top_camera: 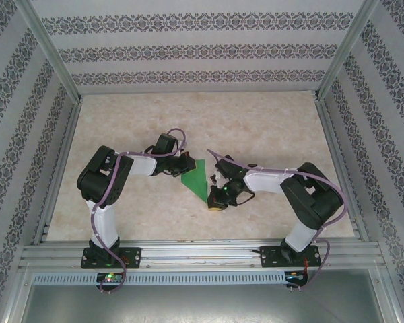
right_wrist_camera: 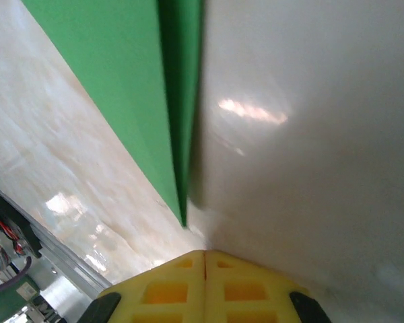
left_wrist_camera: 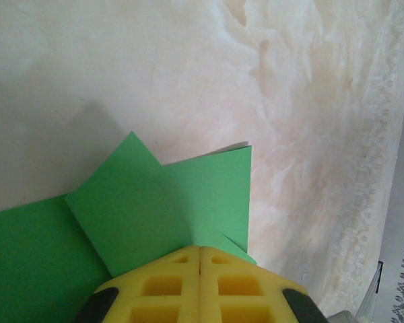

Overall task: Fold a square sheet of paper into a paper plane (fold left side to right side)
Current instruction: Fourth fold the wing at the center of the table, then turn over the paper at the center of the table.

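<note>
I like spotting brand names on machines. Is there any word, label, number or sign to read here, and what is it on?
There is no readable text anywhere.
Paper: plain green, unmarked.
Left arm and right arm: no label large or sharp enough to read.
Walls: bands of ornament, not letters.
Yellow jaws: bare, with no marking.

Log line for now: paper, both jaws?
paper: folded wedge on table | left jaws: shut over its flaps | right jaws: shut near its tip
</note>
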`<action>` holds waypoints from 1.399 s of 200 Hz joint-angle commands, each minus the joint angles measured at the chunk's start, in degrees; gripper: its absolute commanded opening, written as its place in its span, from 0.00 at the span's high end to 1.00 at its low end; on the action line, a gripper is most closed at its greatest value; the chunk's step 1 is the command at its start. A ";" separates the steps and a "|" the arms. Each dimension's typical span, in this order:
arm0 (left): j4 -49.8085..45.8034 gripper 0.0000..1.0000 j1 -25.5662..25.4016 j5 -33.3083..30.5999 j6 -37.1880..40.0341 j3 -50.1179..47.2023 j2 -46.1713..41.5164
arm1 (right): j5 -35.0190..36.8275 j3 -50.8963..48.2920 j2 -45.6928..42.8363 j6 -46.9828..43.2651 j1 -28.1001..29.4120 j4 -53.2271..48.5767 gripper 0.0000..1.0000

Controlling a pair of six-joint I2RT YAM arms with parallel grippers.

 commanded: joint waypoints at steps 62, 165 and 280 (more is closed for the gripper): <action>-12.48 0.69 1.53 -5.87 9.10 6.93 -13.22 | 5.21 2.58 -10.90 -11.10 -6.34 -0.45 0.60; -21.61 0.44 3.71 -33.26 21.00 -4.32 -43.10 | 0.88 7.06 2.32 -14.12 -8.18 20.40 0.46; -14.78 0.30 7.29 -32.74 20.63 -11.39 -51.17 | -1.05 12.02 11.54 -13.06 -8.45 21.42 0.58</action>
